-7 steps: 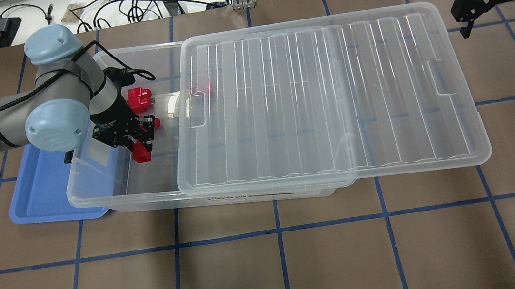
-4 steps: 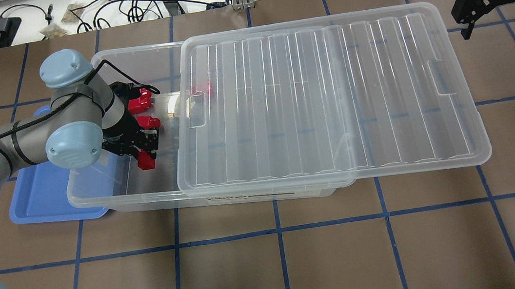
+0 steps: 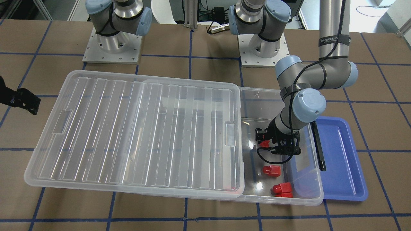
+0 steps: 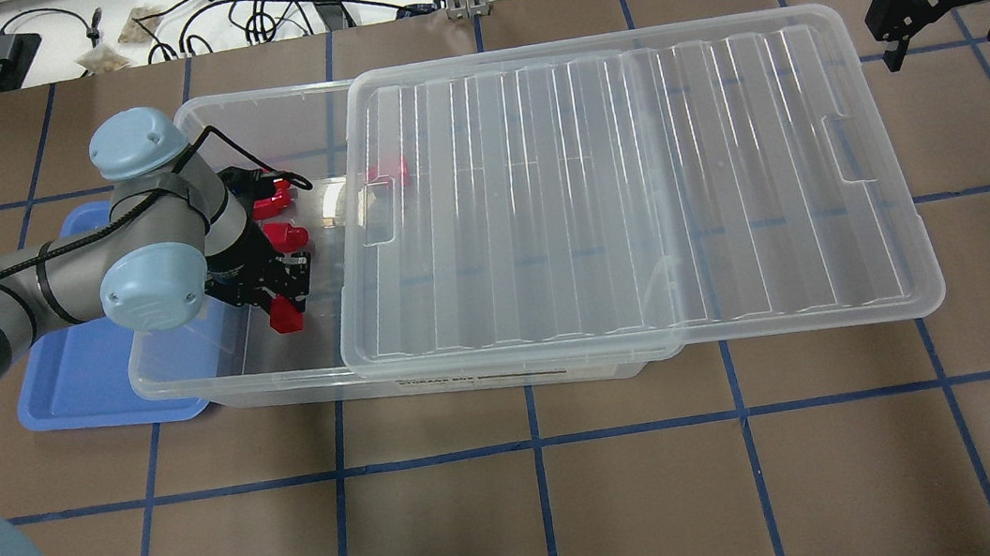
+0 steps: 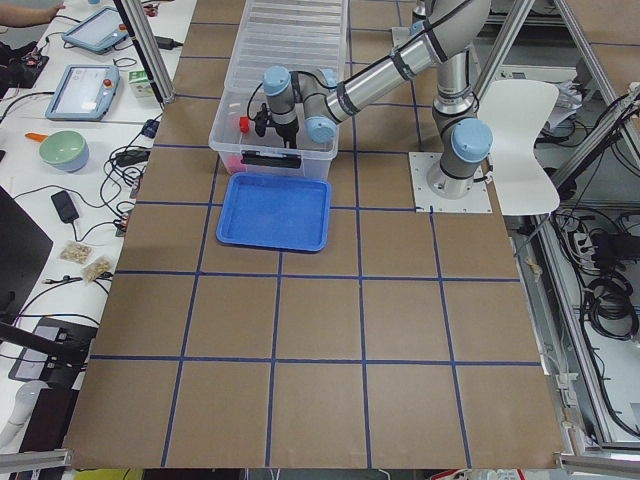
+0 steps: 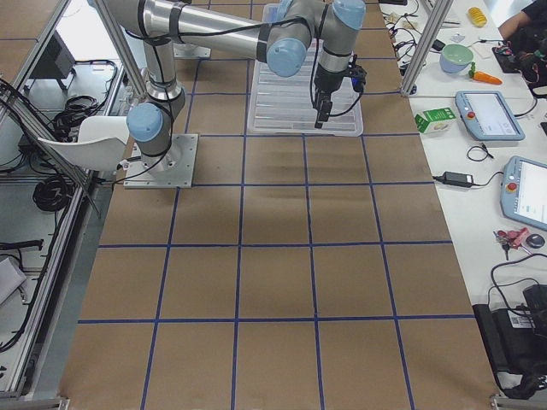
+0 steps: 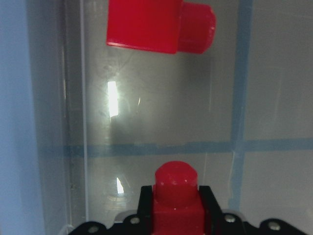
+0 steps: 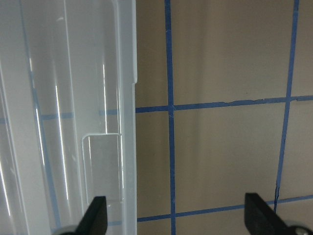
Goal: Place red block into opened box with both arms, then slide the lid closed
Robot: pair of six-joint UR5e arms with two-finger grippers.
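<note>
Left gripper (image 4: 283,306) is opening around the red block (image 7: 176,196), one finger on each side of the boxy body; the wrist view shows the narrower stub pointing away from the camera toward the floor of the box (image 4: 187,387). The gripper stands in the uncovered section at the box's left end, just beside the lid's near short edge. Whether the block already touches the floor cannot be determined. Two other red blocks (image 3: 271,170) lie loose on the floor of the same section, apart from the one between the fingers, and a faint red shape shows under the lid's corner. The lid (image 4: 617,197) rests on the box, displaced toward the robot's right so that it covers most of the box and overhangs its right end. Right gripper (image 4: 950,43) is spread wide and holds nothing; it hovers beyond the far right corner of the lid, clear of it. A blue tray (image 4: 83,385) sits against the box's left end, partly beneath it. Status, as judged: the block has been carried into the box and is being released. Outstanding steps: finish opening the left gripper, withdraw that arm from the box, then slide the lid leftward until it covers the open section.
</note>
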